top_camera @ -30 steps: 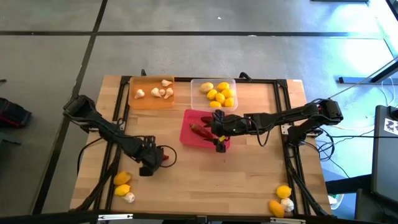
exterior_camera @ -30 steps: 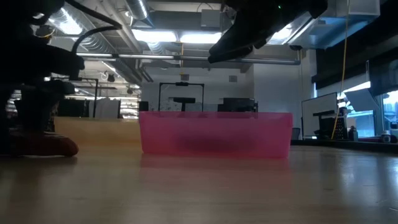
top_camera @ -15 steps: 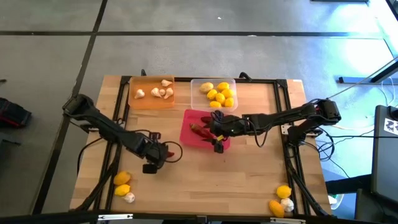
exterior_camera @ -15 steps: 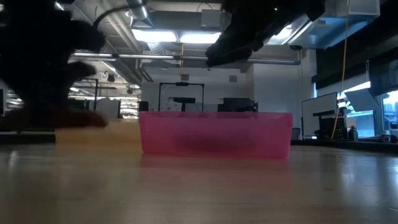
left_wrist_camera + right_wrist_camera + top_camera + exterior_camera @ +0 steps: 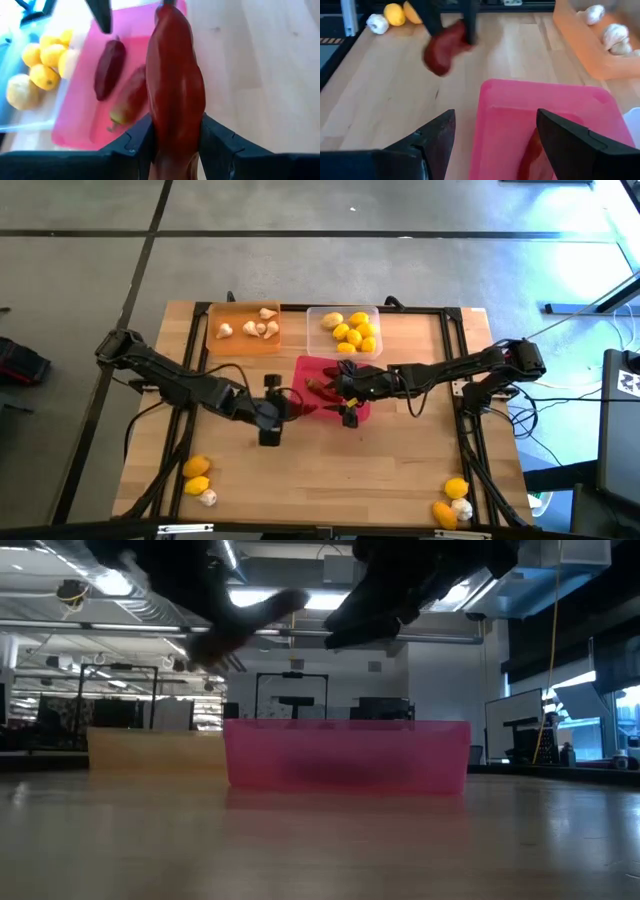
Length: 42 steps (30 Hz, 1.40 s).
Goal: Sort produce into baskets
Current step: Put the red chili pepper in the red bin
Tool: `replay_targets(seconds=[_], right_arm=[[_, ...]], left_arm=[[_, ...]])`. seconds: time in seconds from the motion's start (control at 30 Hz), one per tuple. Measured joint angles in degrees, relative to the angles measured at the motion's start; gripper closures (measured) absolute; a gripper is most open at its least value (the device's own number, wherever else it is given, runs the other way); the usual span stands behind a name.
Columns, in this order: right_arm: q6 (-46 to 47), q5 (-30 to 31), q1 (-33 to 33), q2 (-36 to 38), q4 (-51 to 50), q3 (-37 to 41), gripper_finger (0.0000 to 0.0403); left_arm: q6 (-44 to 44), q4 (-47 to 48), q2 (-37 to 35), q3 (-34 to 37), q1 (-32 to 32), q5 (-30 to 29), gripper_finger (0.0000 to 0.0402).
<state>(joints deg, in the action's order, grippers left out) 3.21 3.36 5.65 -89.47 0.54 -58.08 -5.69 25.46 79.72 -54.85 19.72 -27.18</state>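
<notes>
Dark red chili pepper (image 5: pixel 175 90) held lengthwise just beside the pink-red tray (image 5: pixel 305 388) — two more peppers (image 5: pixel 109 67) lie inside.

three trays (image 5: pixel 329 412), three chili peppers (image 5: pixel 175 95), about eleven lemons (image 5: pixel 354 333)

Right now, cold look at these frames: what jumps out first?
The left gripper, with its fingers clamped on a long dark red chili pepper, carried just short of the pink-red tray's left edge near the table's middle. The right gripper hovers open over that same tray, which already holds two peppers. Behind it sit an orange tray of garlic bulbs and a clear tray of lemons.
</notes>
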Motion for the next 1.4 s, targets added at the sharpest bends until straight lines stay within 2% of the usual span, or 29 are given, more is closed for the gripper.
replay_targets(seconds=[0.4,0.67,0.97,1.07,1.27,1.4], right_arm=[[-0.88,3.62,0.0,12.24,-7.15,-0.52,0.0133],[-0.88,4.71,-0.04,13.82,-9.9,-0.51,0.0133],[-0.49,5.22,-0.04,13.9,-11.34,-0.48,0.0133],[-0.38,5.22,-0.04,13.9,-11.48,-0.48,0.0133],[-0.36,5.22,-0.04,13.89,-11.53,-0.48,0.0133],[-0.33,5.22,-0.04,13.88,-11.74,-0.48,0.0133]], left_arm=[[10.68,-13.3,3.17,0.11,-7.56,-0.11,0.0275],[13.27,-18.57,7.23,0.11,-11.55,3.92,0.0274],[15.1,-18.17,14.1,0.15,-14.24,6.65,0.0274],[15.07,-18.44,14.75,0.15,-15.45,10.1,0.0274],[12.87,-17.86,17.0,0.15,-19.33,23.07,0.0274],[12.59,-17.47,19.31,0.15,-20.68,25.83,0.0274]])
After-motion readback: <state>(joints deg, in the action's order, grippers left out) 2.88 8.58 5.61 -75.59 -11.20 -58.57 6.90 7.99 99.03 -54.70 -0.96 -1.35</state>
